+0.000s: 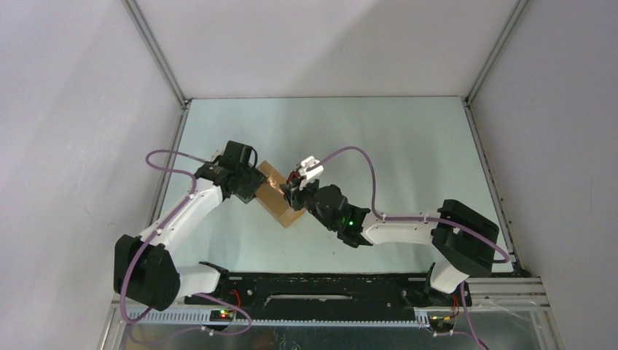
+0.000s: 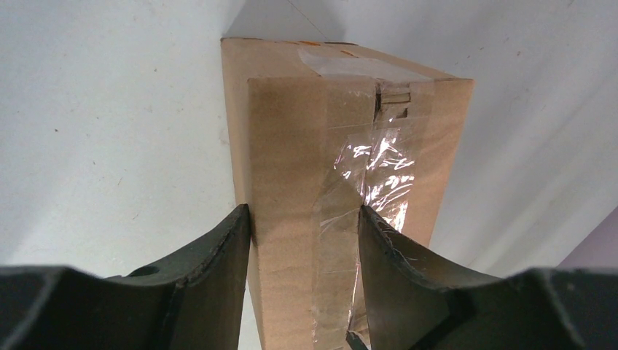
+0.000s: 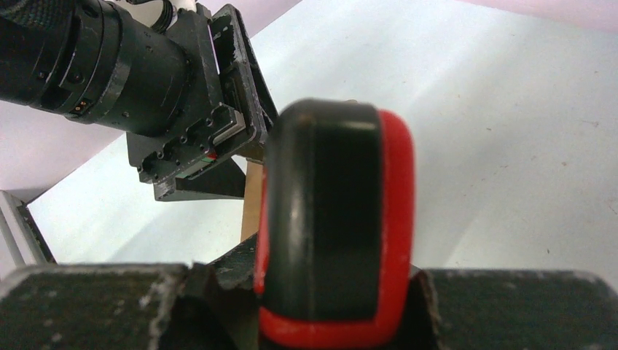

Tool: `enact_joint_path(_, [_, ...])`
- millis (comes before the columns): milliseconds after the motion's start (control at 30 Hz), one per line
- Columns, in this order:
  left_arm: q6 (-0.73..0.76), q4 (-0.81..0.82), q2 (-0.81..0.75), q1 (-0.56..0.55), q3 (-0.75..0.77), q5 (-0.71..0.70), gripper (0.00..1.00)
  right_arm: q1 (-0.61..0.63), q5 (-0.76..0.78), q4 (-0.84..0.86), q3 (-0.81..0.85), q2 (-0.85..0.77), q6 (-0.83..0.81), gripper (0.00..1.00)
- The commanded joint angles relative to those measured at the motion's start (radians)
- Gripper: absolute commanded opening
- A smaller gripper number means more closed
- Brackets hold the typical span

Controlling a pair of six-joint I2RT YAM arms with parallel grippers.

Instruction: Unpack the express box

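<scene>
The right gripper [image 3: 321,288] is clamping its jaws on the knife [image 3: 335,211], whose black-and-red body is filling the right wrist view. The blade is not showing. Seen from overhead, this gripper is hovering at the box's 3 o'clock edge. The box [image 1: 279,195] is lying on the table [image 1: 408,146], a little left of centre, between the two grippers. The left gripper [image 2: 304,219] is squeezing it at the 10 o'clock end, with one jaw pressing on a side wall and the other at the taped seam.

The step in hand, I judge, is slitting the tape [image 2: 379,171]. To do it well, the knife should be running along the shiny strip over the top seam. It should be cutting shallow so that nothing inside is scored, and pulling away from the left fingers [image 2: 218,262]. The left grip should be bracing the box against sliding.

From overhead, the box's long axis is running from 11 o'clock to 5 o'clock. In the left wrist view it is pointing straight away from the jaws towards 12 o'clock, with the taped face upward.
</scene>
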Motion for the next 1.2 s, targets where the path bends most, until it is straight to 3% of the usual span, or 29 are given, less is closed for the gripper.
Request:
enact_joint_path(0, [-0.035, -0.003, -0.021, 0.011, -0.02, -0.072, 0.0, 0.022, -0.004, -0.012, -0.022, -0.044, 0.026, 0.0])
enact_joint_path(1167, [-0.086, -0.044, -0.016, 0.044, -0.022, -0.111, 0.0, 0.059, 0.082, -0.056, -0.201, -0.205, 0.113, 0.0])
